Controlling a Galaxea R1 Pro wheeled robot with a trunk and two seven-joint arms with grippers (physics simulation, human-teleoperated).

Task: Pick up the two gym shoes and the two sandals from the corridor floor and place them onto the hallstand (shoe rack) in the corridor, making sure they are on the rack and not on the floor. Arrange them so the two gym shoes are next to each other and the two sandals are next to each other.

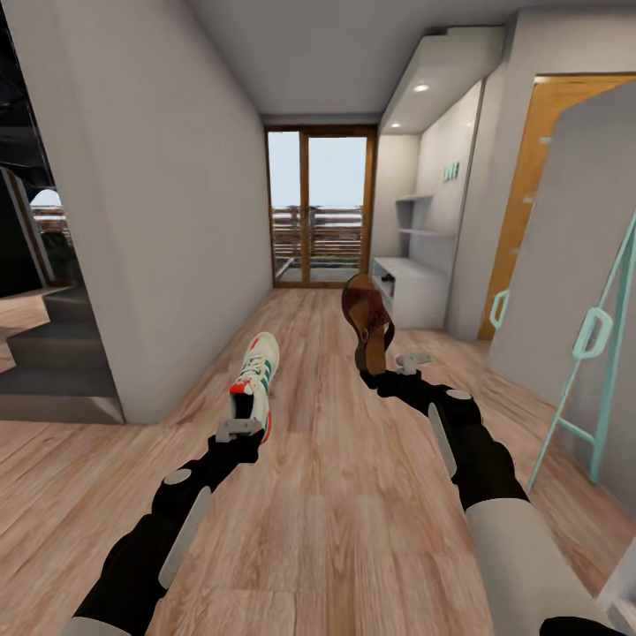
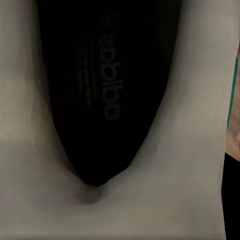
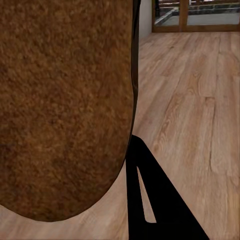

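A: Corridor floor (image 1: 336,495), wood plank; hallstand (image 1: 415,287) far right by glass door (image 1: 320,208). Items?

B: L gripper (image 1: 240,429): jaws pinching gym shoe (image 1: 255,375) at heel, toe fwd, off floor. R gripper (image 1: 399,369): jaws pinching sandal (image 1: 366,320), held upright, sole (image 3: 60,100) facing wrist cam.

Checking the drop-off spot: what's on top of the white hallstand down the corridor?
The hallstand has a flat top that looks bare, with two stepped wall shelves above. The raised sandal in the right gripper covers its near-left corner, so that part is hidden.
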